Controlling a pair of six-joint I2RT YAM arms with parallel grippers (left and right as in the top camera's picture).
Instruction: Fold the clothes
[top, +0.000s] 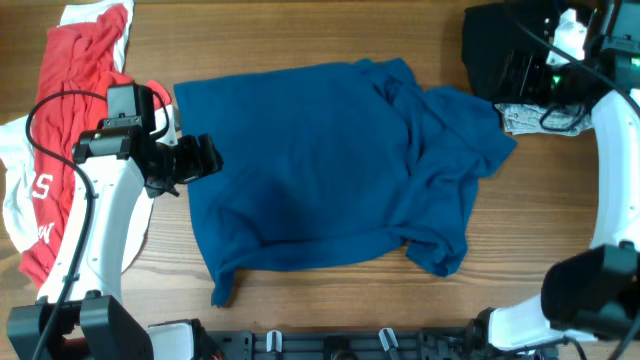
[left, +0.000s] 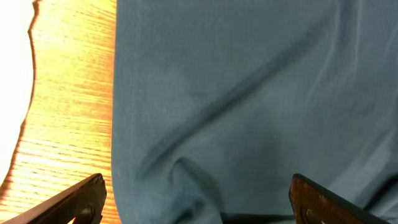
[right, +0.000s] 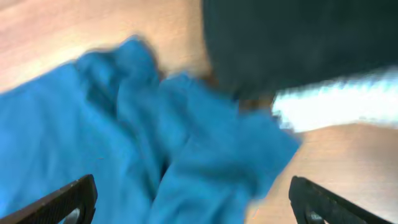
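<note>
The dark-blue T-shirt (top: 320, 170) lies spread on the wooden table (top: 300, 40), its right side crumpled into folds. My left gripper (top: 203, 160) is open at the shirt's left edge. In the left wrist view that edge (left: 143, 155) and a small pucker lie between the wide-apart jaws; one finger (left: 81, 199) is over bare wood and the other (left: 317, 199) is over cloth. My right gripper (right: 193, 199) is open and hangs above the shirt's bunched right sleeve (right: 205, 162), with nothing between its fingers. That view is blurred.
A red-and-white garment (top: 70, 100) is piled at the left edge under the left arm. A black garment (top: 495, 50) and a grey-white cloth (top: 530, 118) lie at the back right by the right arm. Bare wood shows along the front and back of the shirt.
</note>
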